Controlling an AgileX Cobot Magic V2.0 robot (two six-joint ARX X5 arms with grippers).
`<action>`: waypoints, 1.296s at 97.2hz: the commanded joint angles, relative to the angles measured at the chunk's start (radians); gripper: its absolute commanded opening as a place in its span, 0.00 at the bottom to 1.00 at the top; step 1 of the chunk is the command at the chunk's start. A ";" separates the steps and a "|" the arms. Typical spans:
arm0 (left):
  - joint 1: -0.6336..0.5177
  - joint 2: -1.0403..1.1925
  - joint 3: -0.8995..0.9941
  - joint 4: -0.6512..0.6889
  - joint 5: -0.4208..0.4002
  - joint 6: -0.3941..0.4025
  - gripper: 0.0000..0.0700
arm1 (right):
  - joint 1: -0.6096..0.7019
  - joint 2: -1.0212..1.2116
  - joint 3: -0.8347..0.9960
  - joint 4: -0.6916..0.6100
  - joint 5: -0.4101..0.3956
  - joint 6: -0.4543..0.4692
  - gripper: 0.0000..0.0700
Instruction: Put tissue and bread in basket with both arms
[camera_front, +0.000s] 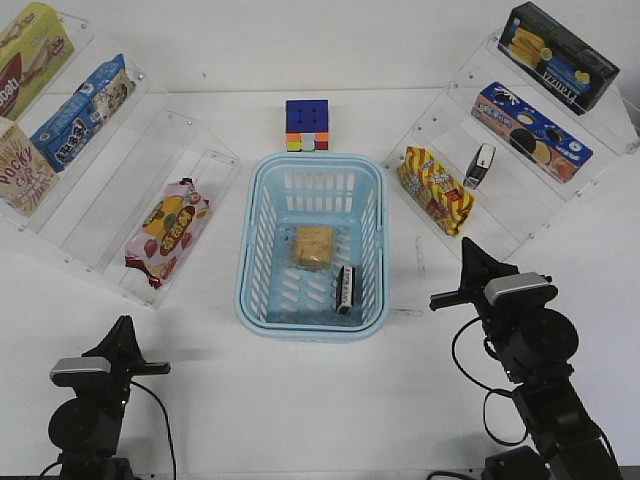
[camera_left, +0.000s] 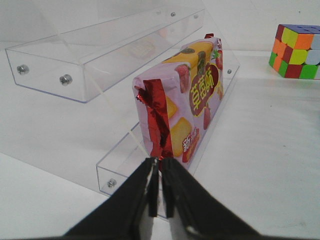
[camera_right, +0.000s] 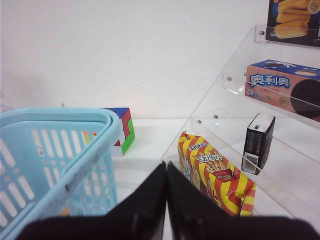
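Note:
The light-blue basket (camera_front: 256, 200) stands at the table's middle; its rim also shows in the right wrist view (camera_right: 65, 131). The bread (camera_front: 312, 246), a golden bun in clear wrap, lies on the basket floor. The tissue (camera_front: 346, 290), a slim black pack with a white panel, lies by the basket's near right wall. My left gripper (camera_front: 122, 328) is shut and empty near the front left, pointing at a pink snack bag (camera_left: 187, 107); its tips show in the left wrist view (camera_left: 160, 162). My right gripper (camera_front: 468, 248) is shut and empty, right of the basket; its tips show in the right wrist view (camera_right: 166, 165).
A Rubik's cube (camera_front: 307, 125) stands behind the basket. Clear acrylic shelves flank both sides. The left shelf (camera_front: 100, 215) holds the pink bag and several boxes. The right shelf (camera_front: 520, 215) holds a red-and-yellow snack bag (camera_front: 435, 190), a second small pack (camera_front: 480, 165) and cookie boxes.

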 joint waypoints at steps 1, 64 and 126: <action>0.000 -0.001 -0.020 0.014 0.003 -0.004 0.00 | 0.005 0.002 0.010 0.010 0.001 0.002 0.00; 0.000 -0.001 -0.020 0.014 0.003 -0.004 0.00 | -0.040 -0.302 -0.287 0.032 -0.006 -0.325 0.00; 0.000 -0.001 -0.020 0.016 0.003 -0.004 0.00 | -0.190 -0.683 -0.532 -0.234 0.010 -0.151 0.00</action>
